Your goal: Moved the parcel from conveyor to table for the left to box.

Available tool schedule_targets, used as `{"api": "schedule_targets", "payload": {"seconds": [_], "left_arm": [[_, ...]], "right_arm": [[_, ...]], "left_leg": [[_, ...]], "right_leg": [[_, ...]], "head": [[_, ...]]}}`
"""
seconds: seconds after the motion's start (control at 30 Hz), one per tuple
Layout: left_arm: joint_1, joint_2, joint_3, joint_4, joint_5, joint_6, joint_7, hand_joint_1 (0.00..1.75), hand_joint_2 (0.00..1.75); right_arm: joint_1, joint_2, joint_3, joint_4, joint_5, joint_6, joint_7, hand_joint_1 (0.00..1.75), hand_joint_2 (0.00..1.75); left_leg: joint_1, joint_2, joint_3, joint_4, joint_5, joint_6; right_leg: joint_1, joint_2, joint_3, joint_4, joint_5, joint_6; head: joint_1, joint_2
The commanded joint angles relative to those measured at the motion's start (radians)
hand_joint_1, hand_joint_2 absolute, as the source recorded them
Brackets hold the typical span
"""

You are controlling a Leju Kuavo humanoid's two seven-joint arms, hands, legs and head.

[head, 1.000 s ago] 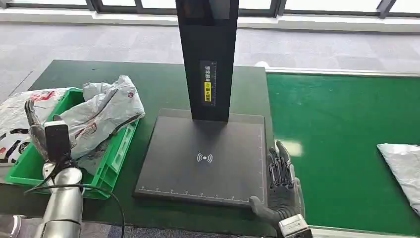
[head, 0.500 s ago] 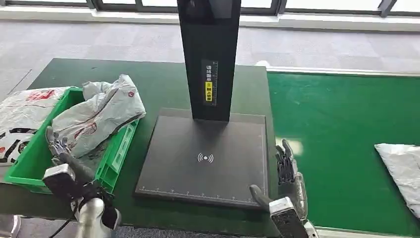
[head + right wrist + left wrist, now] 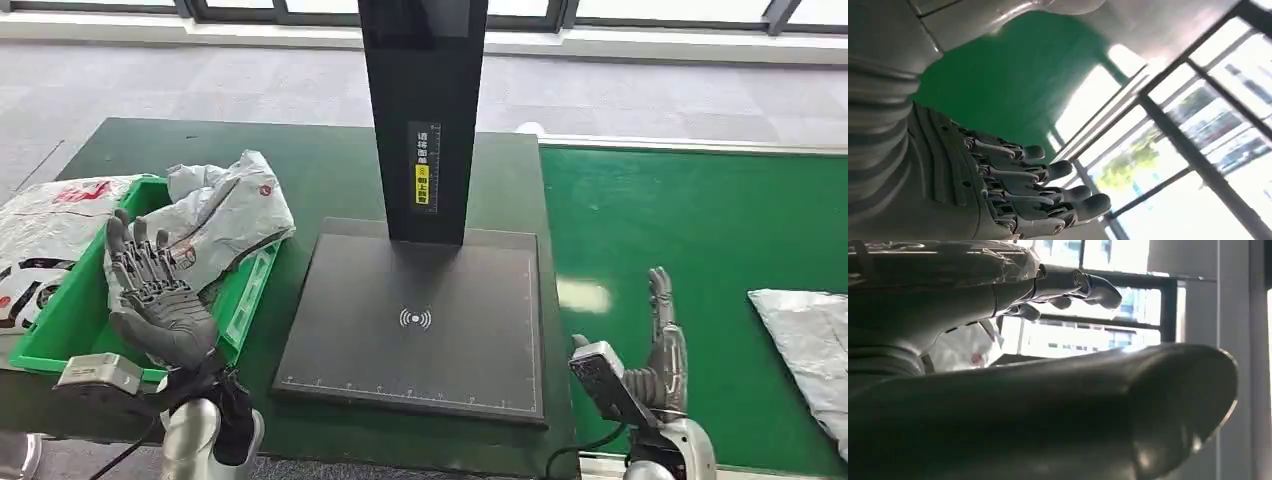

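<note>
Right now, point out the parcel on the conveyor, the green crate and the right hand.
parcel (image 3: 812, 340), head view, middle of the grey bag.
green crate (image 3: 238, 305), head view, right wall.
right hand (image 3: 664, 352), head view, palm.

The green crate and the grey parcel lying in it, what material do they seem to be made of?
Green crate: probably rigid moulded plastic, since its walls are ribbed and slotted, with a slight sheen. Grey parcel: likely thin plastic film, being crumpled, creased and glossy.

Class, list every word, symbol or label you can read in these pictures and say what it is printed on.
Contactless wave symbol, no words: on the black scanner pad.
Vertical white characters above a yellow tag: on the scanner's black post, too small to read.
Red and black print: on the grey parcel bags, illegible.
</note>
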Motion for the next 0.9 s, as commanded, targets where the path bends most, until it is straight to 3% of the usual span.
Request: {"api": "schedule_targets", "payload": {"seconds": [0.03,0.17,0.2,0.27,0.37,0.43,0.5,0.53,0.57,0.63,0.77,0.9], "left_arm": [[0.020,-0.028,-0.027,0.007,0.057,-0.056,0.004,0.00,0.00],[0.020,-0.028,-0.027,0.007,0.057,-0.056,0.004,0.00,0.00],[0.010,-0.004,-0.023,0.043,0.076,-0.058,0.004,0.00,0.00],[0.049,-0.007,-0.011,0.032,0.075,-0.093,0.004,0.00,0.00],[0.040,-0.029,-0.017,0.070,0.061,-0.104,0.004,0.00,0.00],[0.032,-0.029,-0.002,0.099,0.079,-0.125,0.004,0.00,0.00],[0.030,-0.025,0.004,0.107,0.088,-0.135,0.004,0.00,0.00],[0.029,-0.012,-0.011,0.151,0.101,-0.150,0.004,0.00,0.00],[0.018,-0.005,-0.010,0.180,0.104,-0.150,0.004,0.00,0.00],[-0.003,0.002,-0.010,0.210,0.099,-0.141,0.004,0.00,0.00],[-0.037,0.018,-0.017,0.264,0.103,-0.129,0.004,0.00,0.00],[-0.036,0.025,-0.020,0.274,0.106,-0.112,0.004,0.00,0.00]], "right_arm": [[-0.069,-0.242,-0.261,0.268,0.241,-0.015,0.136,0.00,1.75],[-0.069,-0.242,-0.261,0.268,0.241,-0.015,0.136,0.00,1.75],[-0.076,-0.279,-0.239,0.304,0.295,0.088,0.262,0.00,1.75],[-0.048,-0.329,-0.297,0.331,0.254,0.155,0.298,0.00,1.75],[-0.045,-0.390,-0.444,0.467,0.231,0.217,0.244,0.00,1.75],[-0.113,-0.434,-0.508,0.622,0.260,0.261,0.201,0.00,1.75],[-0.176,-0.452,-0.496,0.711,0.283,0.255,0.194,0.00,1.75],[-0.212,-0.470,-0.493,0.792,0.305,0.363,0.259,0.00,1.75],[-0.259,-0.496,-0.489,0.887,0.311,0.351,0.250,0.00,1.75],[-0.287,-0.517,-0.505,0.979,0.304,0.324,0.235,0.00,1.75],[-0.273,-0.547,-0.533,1.041,0.306,0.345,0.234,0.00,1.75],[-0.373,-0.564,-0.507,1.181,0.336,0.359,0.244,0.00,1.75]], "left_leg": [[0.000,-0.003,0.004,-0.002,0.000,0.002],[-0.001,-0.001,-0.003,-0.003,0.000,0.004],[0.000,0.000,-0.003,-0.002,-0.001,0.004],[-0.001,0.001,-0.002,-0.003,-0.001,0.004],[0.000,-0.006,-0.002,-0.005,0.000,0.005],[-0.001,-0.010,0.000,-0.003,0.000,0.006],[-0.001,-0.003,0.006,-0.004,-0.001,0.006],[-0.001,-0.002,0.006,-0.003,-0.001,0.005],[-0.002,0.000,-0.002,-0.003,-0.002,0.006],[-0.003,0.001,-0.002,-0.004,-0.002,0.007],[-0.004,-0.004,-0.002,-0.003,-0.001,0.007],[-0.004,0.000,0.007,-0.002,-0.002,0.007]], "right_leg": [[0.000,-0.004,0.003,-0.004,0.000,0.000],[0.000,-0.002,0.002,-0.004,0.001,-0.001],[0.000,-0.001,0.002,-0.003,0.000,0.000],[0.000,-0.001,0.001,-0.003,0.001,-0.001],[0.001,-0.007,0.004,-0.007,0.000,0.000],[0.000,-0.011,0.003,-0.006,0.000,0.001],[0.000,-0.006,0.004,-0.006,0.000,0.001],[0.000,-0.004,0.005,-0.005,0.000,0.001],[-0.002,-0.002,0.003,-0.004,0.000,0.001],[-0.003,-0.002,0.003,-0.005,0.000,0.002],[-0.003,-0.006,0.003,-0.005,0.000,0.001],[-0.003,-0.002,0.003,-0.004,0.000,0.002]], "head": [[0.000,0.000],[0.000,0.000],[0.000,0.000],[0.000,0.000],[0.000,0.000],[0.000,0.000],[0.000,0.000],[0.000,0.000],[0.000,0.000],[0.000,0.000],[0.000,0.000],[0.000,0.000]]}}
